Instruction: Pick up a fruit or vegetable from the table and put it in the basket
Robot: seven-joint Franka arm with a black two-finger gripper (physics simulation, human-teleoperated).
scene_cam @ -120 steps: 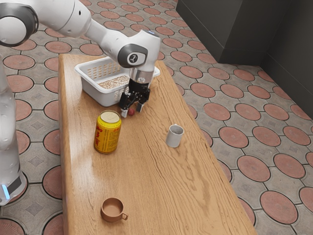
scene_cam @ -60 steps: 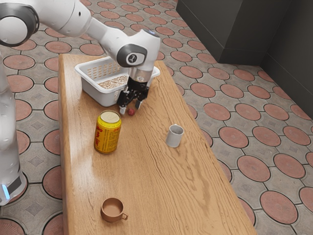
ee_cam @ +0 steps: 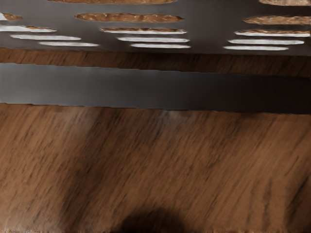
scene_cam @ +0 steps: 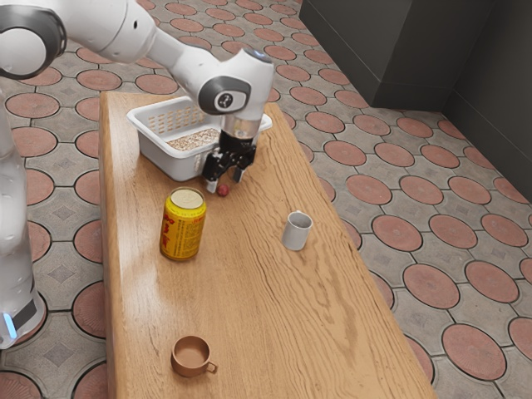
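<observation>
Basket [scene_cam: 170, 162], white and slotted, stands on the wooden surface [scene_cam: 258, 307] with something speckled brown and white inside. Just beside it, on the side toward the exterior view's camera, my claw [scene_cam: 225, 182] points down with its fingers apart. Small red fruit [scene_cam: 223, 190] lies outside the basket, near that same side, down by my fingertips; I cannot tell whether either finger touches it. In the wrist view the basket's slotted wall [ee_cam: 209, 24] rises close to my claw. A yellow can [scene_cam: 182, 233] with red markings stands upright near the basket. Farther from the basket, toward the exterior view's right, is a white mug [scene_cam: 296, 233], and well apart from it, farthest of all, sits a brown cup [scene_cam: 191, 362].
</observation>
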